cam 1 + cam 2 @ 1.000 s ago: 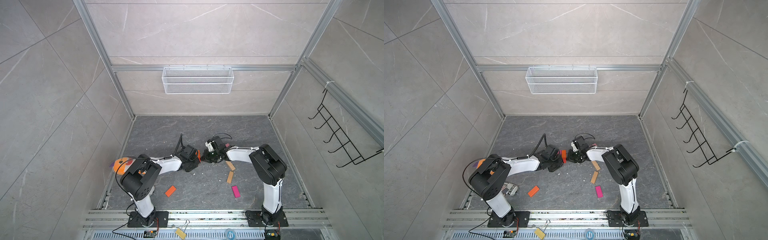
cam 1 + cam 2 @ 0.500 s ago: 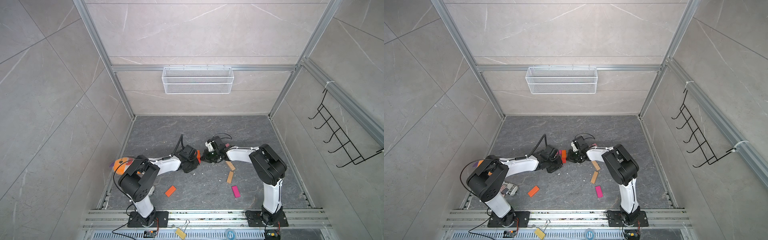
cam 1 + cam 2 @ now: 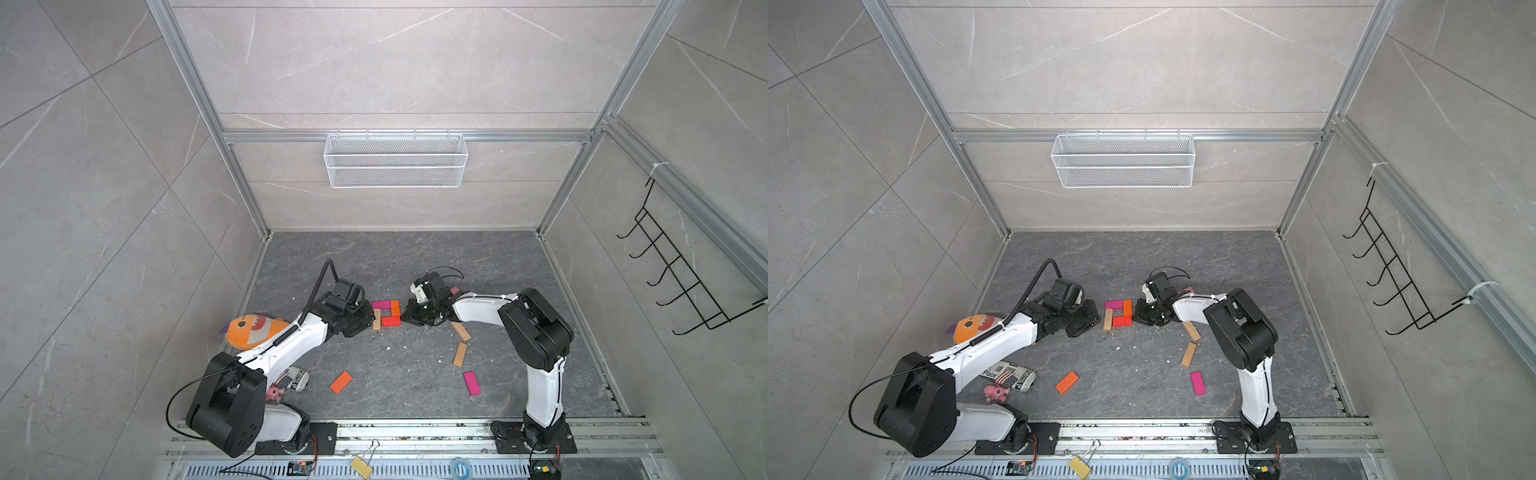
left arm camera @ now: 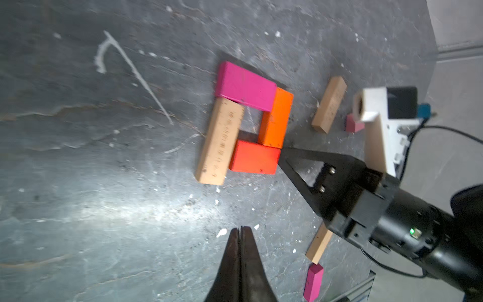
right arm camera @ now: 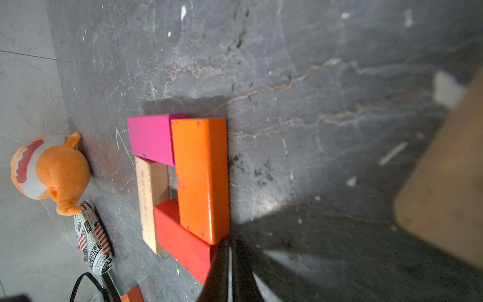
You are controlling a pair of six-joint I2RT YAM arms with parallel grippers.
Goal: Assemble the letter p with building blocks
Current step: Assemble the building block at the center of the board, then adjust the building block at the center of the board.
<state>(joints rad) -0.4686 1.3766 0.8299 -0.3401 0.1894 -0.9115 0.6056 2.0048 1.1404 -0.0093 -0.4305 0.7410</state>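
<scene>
room: grey stone-look floor (image 3: 395, 257) boxed in by pale tiled walls, white wire basket (image 3: 395, 160) on the back wall, black hook rack (image 3: 681, 282) on the right one
far left: orange plush fish (image 3: 253, 330), newspaper-print pouch (image 3: 296, 377) and tiny pink toy (image 3: 274, 392), all by the left arm, well apart from the build
left gripper (image 4: 239, 231): clenched on nothing, hovering near the stem, not touching it
letter p (image 3: 391, 321): mid-floor, between both grippers. A tan wooden bar (image 4: 220, 142) is the stem; a magenta bar (image 4: 245, 87), orange bar (image 4: 277, 117) and red bar (image 4: 254, 159) close a square loop. The stem barely pokes past the red one, so I'd say it wants lengthening
right gripper (image 5: 226, 245): pinched together, empty, tip right at the corner where red meets orange
risk: nothing locks these bars together, so too much shove from that tip would slide the red bar, kick the stem crooked or open the loop. A careless sweep by the left gripper would skew the stem too
count: 2 grippers; 4 bars in the figure, one per colour. Lying free are a loose orange bar (image 3: 341, 382), a loose tan bar (image 3: 461, 331), a second tan bar (image 3: 460, 354), a loose magenta bar (image 3: 471, 383) and a light pink bar (image 3: 455, 290) half hidden behind the right wrist. The left wrist view shows another tan bar (image 4: 329, 104) beside the pink one, probably a third. Then 1 fish, 1 pouch, 1 pink toy, 1 basket, 1 rack
</scene>
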